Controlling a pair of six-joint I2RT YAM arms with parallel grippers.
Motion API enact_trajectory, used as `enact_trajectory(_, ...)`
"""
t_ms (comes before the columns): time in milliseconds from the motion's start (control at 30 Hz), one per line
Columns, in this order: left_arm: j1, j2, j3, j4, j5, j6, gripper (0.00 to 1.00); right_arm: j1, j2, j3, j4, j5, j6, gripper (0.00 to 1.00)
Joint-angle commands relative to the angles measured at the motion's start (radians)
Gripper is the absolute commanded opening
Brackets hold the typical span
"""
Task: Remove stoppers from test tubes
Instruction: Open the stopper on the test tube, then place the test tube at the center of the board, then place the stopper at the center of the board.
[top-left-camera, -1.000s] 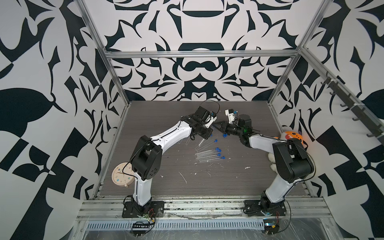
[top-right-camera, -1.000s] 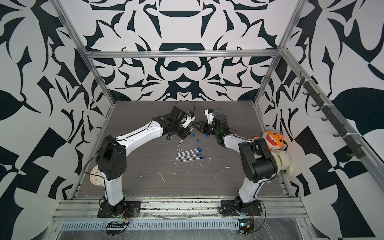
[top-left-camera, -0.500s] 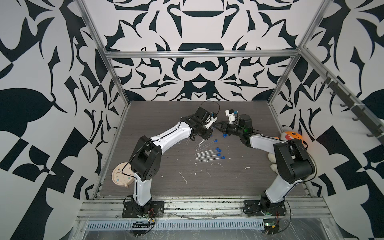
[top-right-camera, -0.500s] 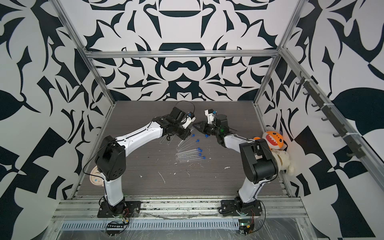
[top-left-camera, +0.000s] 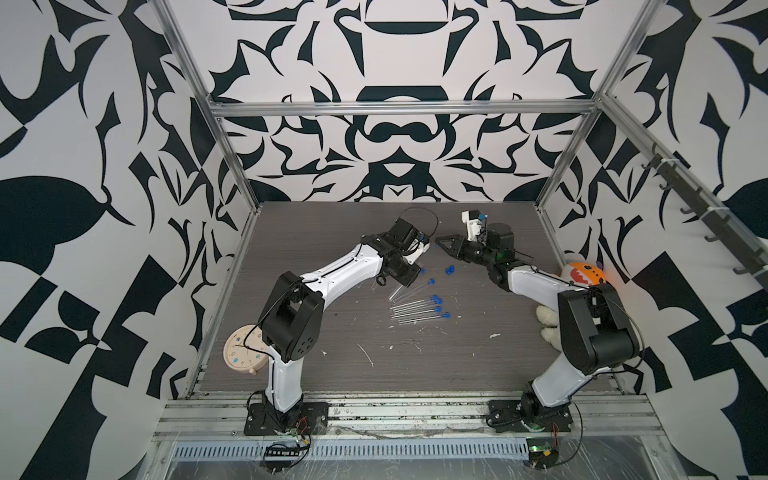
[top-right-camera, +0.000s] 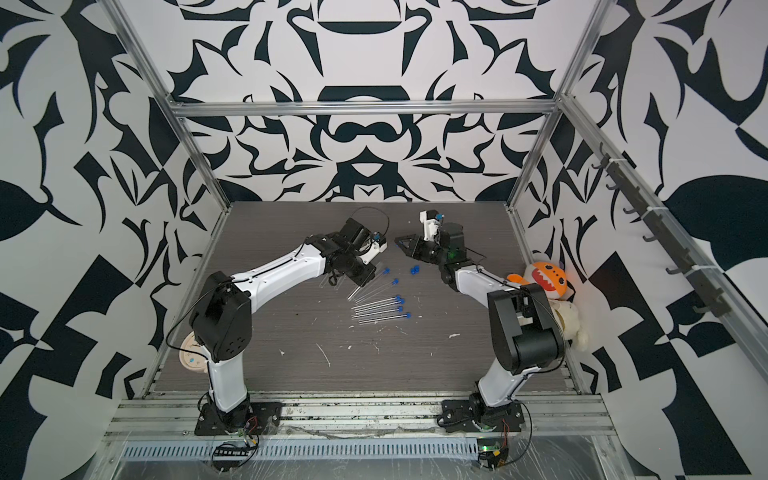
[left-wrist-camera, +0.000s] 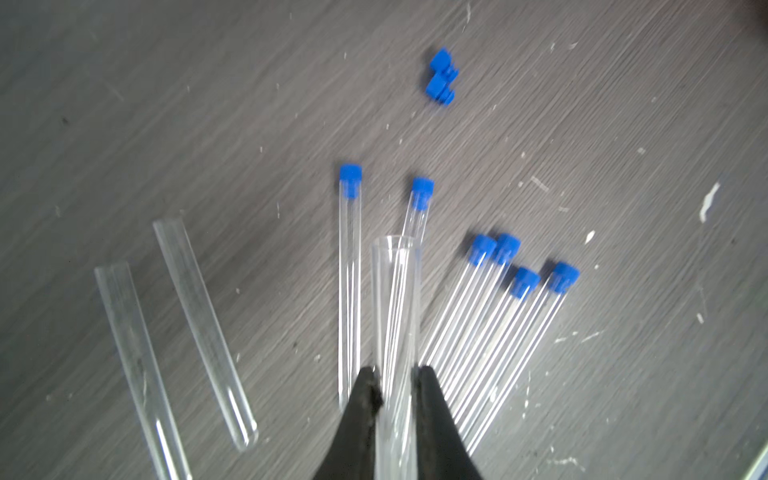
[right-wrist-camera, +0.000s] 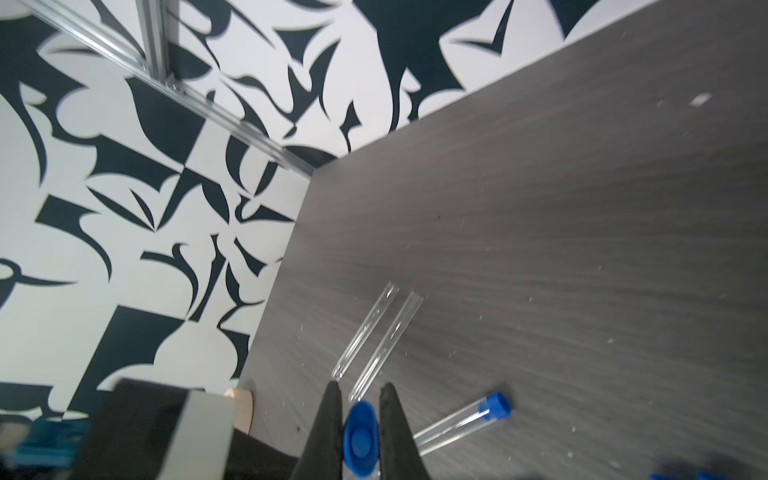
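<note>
In both top views your arms reach over the far middle of the table (top-left-camera: 332, 365). The stoppered test tubes (top-left-camera: 415, 309) lie fanned between them, with two loose stoppers (top-left-camera: 449, 270) just to their far right. In the left wrist view your left gripper (left-wrist-camera: 397, 386) is clamped on an uncapped tube (left-wrist-camera: 395, 299). In the right wrist view your right gripper (right-wrist-camera: 360, 388) pinches a blue stopper (right-wrist-camera: 360, 434).
</note>
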Motion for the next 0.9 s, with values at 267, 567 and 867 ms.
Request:
enact_trajectory(267,0.016,-0.002,0.007,-0.039,-0.030,0.007,0.00,-0.035,-0.036,0.038,-0.202,0.109,-0.056,0.00)
enact_trajectory(567,0.071,0.138,0.149,-0.050,-0.074,0.002,0.00,-0.117,-0.059,-0.071,-0.454,0.245,-0.116,0.00)
enact_trajectory(867,0.118,0.214,0.173,-0.026,-0.121,-0.026,0.00,-0.118,0.118,0.013,-0.506,0.304,-0.153,0.00)
